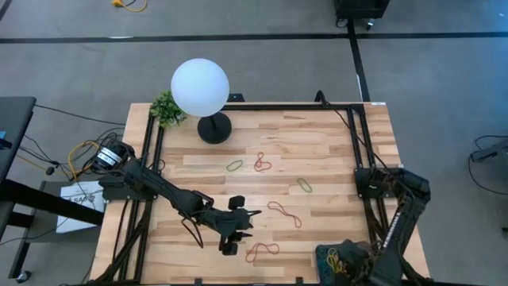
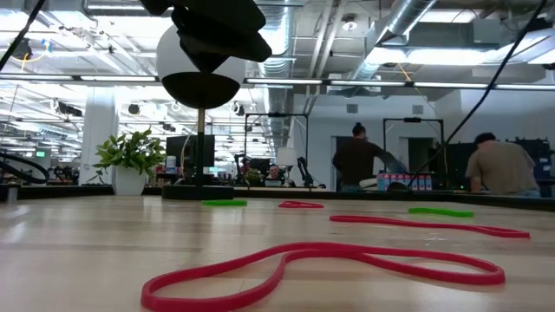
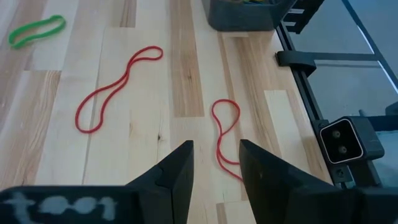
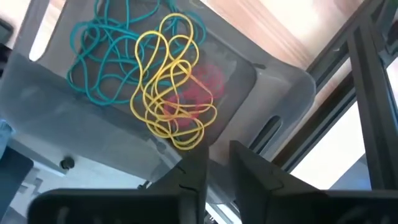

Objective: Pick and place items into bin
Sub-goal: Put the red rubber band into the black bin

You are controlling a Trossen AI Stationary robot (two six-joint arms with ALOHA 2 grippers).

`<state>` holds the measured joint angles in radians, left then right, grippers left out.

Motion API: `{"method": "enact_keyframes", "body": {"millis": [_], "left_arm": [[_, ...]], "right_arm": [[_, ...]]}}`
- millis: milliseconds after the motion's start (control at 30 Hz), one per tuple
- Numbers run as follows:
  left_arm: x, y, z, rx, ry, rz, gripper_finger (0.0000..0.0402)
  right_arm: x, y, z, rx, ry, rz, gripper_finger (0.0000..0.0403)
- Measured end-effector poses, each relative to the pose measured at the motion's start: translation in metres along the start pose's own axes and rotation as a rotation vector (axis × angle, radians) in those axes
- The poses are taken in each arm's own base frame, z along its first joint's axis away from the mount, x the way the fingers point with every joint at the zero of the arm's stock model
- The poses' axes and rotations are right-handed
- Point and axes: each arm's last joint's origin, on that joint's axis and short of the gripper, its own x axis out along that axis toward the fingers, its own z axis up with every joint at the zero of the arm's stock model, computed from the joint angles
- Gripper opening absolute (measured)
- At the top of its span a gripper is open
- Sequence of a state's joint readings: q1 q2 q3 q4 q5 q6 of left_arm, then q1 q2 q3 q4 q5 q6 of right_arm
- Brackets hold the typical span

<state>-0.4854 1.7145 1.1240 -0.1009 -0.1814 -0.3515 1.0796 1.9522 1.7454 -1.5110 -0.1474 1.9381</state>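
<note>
Right now the right gripper (image 4: 216, 163) hangs over the bin (image 1: 327, 254) at the table's near right corner. Its fingers are a little apart with nothing between them. Yellow bands (image 4: 169, 81), teal bands (image 4: 99, 50) and a bit of red lie in the bin. The left gripper (image 3: 216, 165) is well above the wood, fingers apart, holding nothing, with a red band (image 3: 224, 134) just in front of it. More bands lie on the table: another red loop (image 3: 115, 87) and a green one (image 3: 36, 30) farther off.
</note>
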Motion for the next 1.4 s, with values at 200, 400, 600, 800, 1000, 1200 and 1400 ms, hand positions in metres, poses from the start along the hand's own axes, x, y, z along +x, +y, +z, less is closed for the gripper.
{"method": "enact_keyframes", "body": {"millis": [200,400,600,800,1000,1200,1400], "left_arm": [[0.001,-0.001,-0.001,0.001,0.005,-0.001,0.0116],[0.015,-0.012,-0.018,0.038,0.093,-0.071,0.0116],[0.051,-0.019,-0.047,0.066,0.142,-0.046,0.0116],[0.077,-0.015,-0.056,0.011,0.074,-0.022,0.0116],[0.083,-0.011,-0.054,-0.006,0.032,-0.010,0.0116],[0.086,-0.006,-0.053,0.027,0.021,0.007,0.0116],[0.097,-0.006,-0.062,0.036,0.033,-0.003,0.0116]], "right_arm": [[-0.001,0.002,0.007,0.010,-0.075,0.023,0.0076],[-0.004,0.010,0.025,-0.058,-0.326,0.117,0.0077],[-0.010,0.019,0.045,-0.185,-0.619,0.172,0.0077],[-0.019,0.037,0.064,-0.130,-0.827,0.319,0.0077],[-0.027,0.056,0.079,-0.265,-0.891,0.377,0.0077],[-0.034,0.067,0.093,-0.342,-0.933,0.407,0.0077],[-0.036,0.069,0.105,-0.327,-0.936,0.393,0.0077]]}}
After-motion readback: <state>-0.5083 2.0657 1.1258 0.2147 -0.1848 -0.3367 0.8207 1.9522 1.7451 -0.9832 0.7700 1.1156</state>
